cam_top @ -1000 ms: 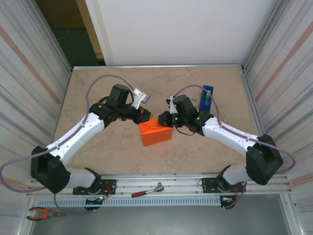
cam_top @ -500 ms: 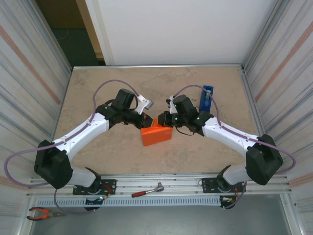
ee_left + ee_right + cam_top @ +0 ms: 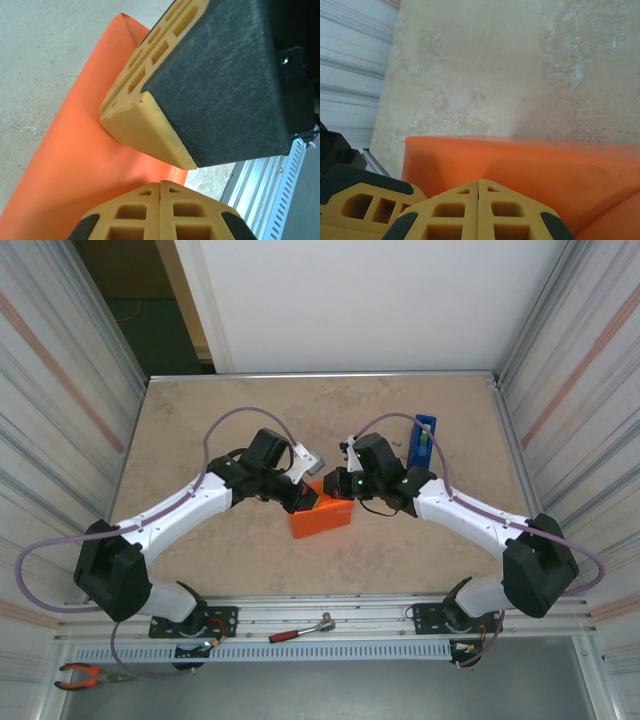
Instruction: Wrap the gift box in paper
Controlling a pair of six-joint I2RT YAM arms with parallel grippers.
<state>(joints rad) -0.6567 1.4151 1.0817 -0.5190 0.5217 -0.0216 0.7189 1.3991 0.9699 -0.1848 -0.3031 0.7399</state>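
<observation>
I see bright orange paper sheet [image 3: 322,518] bundled on counter [image 3: 250,560], long axis 9-to-3 o'clock. Both left tool [image 3: 160,184] and right tool [image 3: 479,182] closed on top of it, only right tool at its 12 o'clock edge.

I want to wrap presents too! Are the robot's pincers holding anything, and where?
Cannot tell for sure. Both the left pincer and right pincer are shut on top of the paper, only the right one at the far edge, perhaps pressing or pinching it.

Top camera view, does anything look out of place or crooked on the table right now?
The paper parcel sits skewed, not square to the table, with one flap sticking up at its far corner. A red-handled tool and pliers lie loose by the front rail.
</observation>
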